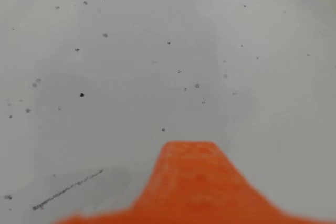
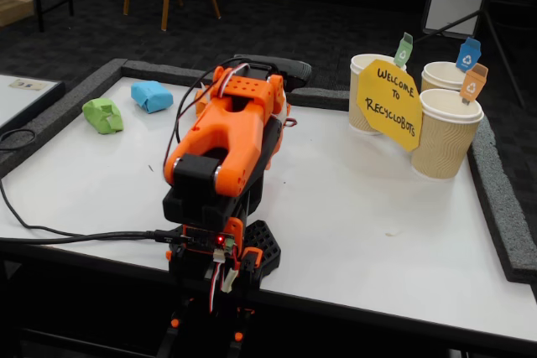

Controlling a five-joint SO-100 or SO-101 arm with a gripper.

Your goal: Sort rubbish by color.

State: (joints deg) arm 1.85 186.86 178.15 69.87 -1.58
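The green wad (image 2: 102, 115) and the blue wad (image 2: 152, 95) lie just beside each other near the far left corner of the white desk (image 2: 352, 207) in the fixed view. A raised grey border (image 2: 499, 199) rims the desk. The middle and near right stay bare. Three paper cups (image 2: 443, 133) with coloured tags stand at the far right behind a yellow sign (image 2: 389, 104); their insides are hidden. The folded orange arm (image 2: 226, 144) sits at the near edge. Whether the hand (image 1: 191, 182) is spread cannot be told.

Crumpled paper wads (image 2: 102, 115), ribbed paper cups (image 2: 442, 136), smooth white table (image 2: 369, 215).
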